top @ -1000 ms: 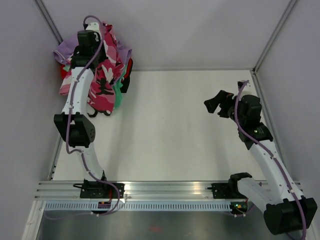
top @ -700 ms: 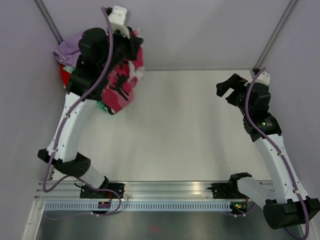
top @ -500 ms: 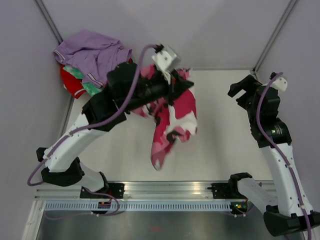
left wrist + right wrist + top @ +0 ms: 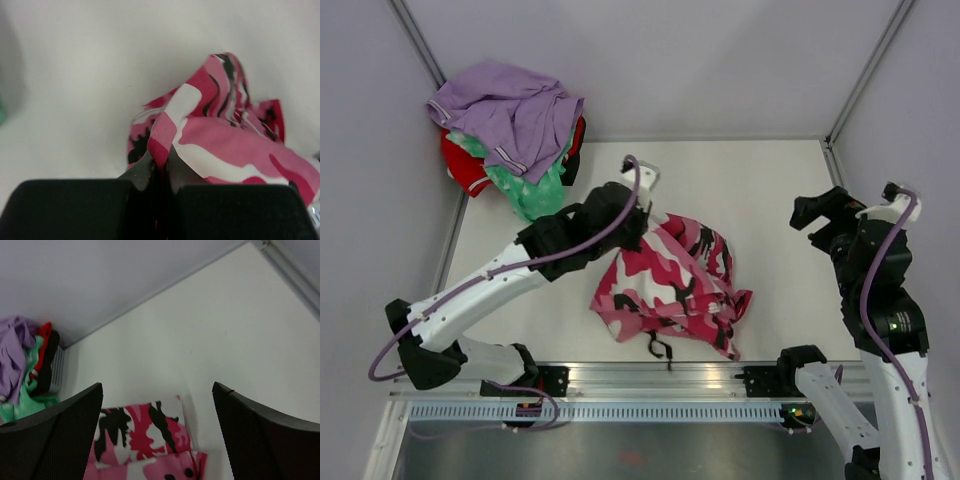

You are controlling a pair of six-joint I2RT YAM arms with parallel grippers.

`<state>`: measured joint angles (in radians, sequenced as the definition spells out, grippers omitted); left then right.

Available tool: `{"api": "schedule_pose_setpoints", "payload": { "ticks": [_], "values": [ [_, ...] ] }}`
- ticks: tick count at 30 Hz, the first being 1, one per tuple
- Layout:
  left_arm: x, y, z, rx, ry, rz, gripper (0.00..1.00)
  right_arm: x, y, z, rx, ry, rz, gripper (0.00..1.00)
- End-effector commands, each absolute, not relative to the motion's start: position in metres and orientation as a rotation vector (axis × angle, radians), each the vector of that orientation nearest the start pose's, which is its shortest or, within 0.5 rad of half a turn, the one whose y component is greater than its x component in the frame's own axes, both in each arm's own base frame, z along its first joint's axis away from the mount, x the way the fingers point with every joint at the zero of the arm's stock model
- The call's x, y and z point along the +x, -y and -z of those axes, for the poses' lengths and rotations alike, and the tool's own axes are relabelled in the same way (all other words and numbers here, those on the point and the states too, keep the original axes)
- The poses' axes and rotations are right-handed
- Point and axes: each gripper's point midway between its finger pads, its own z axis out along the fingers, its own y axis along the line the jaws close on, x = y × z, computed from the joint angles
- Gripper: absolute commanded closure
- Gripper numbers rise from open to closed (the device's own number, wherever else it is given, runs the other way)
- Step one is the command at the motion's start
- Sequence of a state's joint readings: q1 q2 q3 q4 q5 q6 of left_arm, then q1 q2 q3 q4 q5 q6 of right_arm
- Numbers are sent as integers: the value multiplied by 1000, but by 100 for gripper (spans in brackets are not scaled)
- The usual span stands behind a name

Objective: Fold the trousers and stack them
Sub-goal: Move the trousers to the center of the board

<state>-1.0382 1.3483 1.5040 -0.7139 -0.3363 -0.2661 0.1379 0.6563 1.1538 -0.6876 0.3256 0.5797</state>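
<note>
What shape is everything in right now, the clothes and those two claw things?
trousers: unfolded, crumpled, one edge pinched by the left gripper.
left gripper: shut on the trousers.
right gripper: open, holding nothing.
pile of clothes: heaped in the far left corner, unfolded.

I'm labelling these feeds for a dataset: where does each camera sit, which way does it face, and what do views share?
Top external: fixed above and behind the bases, looking down at the table; both arms show, left gripper shut on the trousers, right gripper open.
Left wrist: on the left arm, well above the table, looking past its fingers pinching a trousers fold.
Right wrist: on the right arm, facing across the table, clothes pile at the left edge; its open fingers frame the view.
Shared: all three show the trousers.
</note>
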Motion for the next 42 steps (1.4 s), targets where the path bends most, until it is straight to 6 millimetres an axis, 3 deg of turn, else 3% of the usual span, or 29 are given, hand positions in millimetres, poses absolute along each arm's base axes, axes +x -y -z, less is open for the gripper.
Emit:
{"api": "schedule_pose_setpoints", "payload": {
  "ticks": [1,2,3,4,5,8,10,13,14,17,18,22,24,25,26,28,29,30,31,33,35,36,37,38,39,40,42],
  "values": [
    [262,224,-295,266,-2114,311,98,250,-47,-321,388,-1837,-412,3],
    [273,202,-274,226,-2155,247,98,254,-56,-301,365,-1888,-442,3],
    [274,195,-266,242,-2163,217,96,255,-72,-288,309,-1947,-520,4],
    [276,189,-263,235,-2166,202,94,254,-78,-263,285,-2008,-540,5],
    [277,183,-258,227,-2180,184,93,254,-83,-252,264,-2035,-561,5],
    [272,189,-248,278,-2213,213,84,249,-94,-210,237,-2135,-607,5],
    [272,183,-241,268,-2235,162,84,242,-104,-183,222,-2191,-665,6],
    [273,154,-217,203,-2317,-65,84,240,-124,-163,195,-2210,-775,6],
    [275,149,-209,189,-2346,-101,84,246,-129,-165,177,-2175,-803,6],
    [268,162,-202,199,-2387,4,90,250,-146,-151,146,-2181,-847,6],
    [262,174,-206,217,-2389,108,97,252,-149,-140,142,-2218,-834,6],
    [259,193,-236,223,-2325,284,98,259,-176,-118,53,-2283,-825,6],
    [261,197,-262,243,-2275,326,98,271,-184,-100,50,-2320,-770,6],
    [261,196,-270,248,-2262,327,98,277,-192,-101,27,-2323,-752,8],
    [261,195,-285,252,-2239,333,98,281,-191,-84,36,-2383,-700,16],
    [262,192,-295,262,-2222,313,98,300,-182,-81,76,-2392,-573,31],
    [261,188,-302,260,-2218,299,98,301,-175,-69,88,-2440,-499,59],
    [263,183,-305,250,-2210,269,98,310,-165,-71,109,-2426,-416,79],
    [263,180,-312,242,-2197,260,98,318,-160,-83,121,-2416,-365,99],
    [264,170,-320,228,-2186,203,98,331,-154,-118,129,-2338,-321,100],
    [267,166,-348,202,-2135,204,98,348,-147,-203,140,-2146,-316,100],
    [265,162,-355,201,-2135,191,98,356,-145,-259,154,-2019,-344,100],
    [265,160,-382,179,-2080,223,98,355,-136,-292,175,-1941,-329,100],
    [265,159,-390,175,-2068,224,97,346,-128,-334,171,-1845,-337,100],
    [264,155,-398,169,-2046,215,96,341,-122,-359,171,-1792,-333,100],
    [261,149,-409,155,-2027,211,95,333,-117,-402,176,-1710,-354,100],
    [259,138,-415,134,-2015,169,90,316,-109,-424,136,-1693,-340,100]
  ]
}}
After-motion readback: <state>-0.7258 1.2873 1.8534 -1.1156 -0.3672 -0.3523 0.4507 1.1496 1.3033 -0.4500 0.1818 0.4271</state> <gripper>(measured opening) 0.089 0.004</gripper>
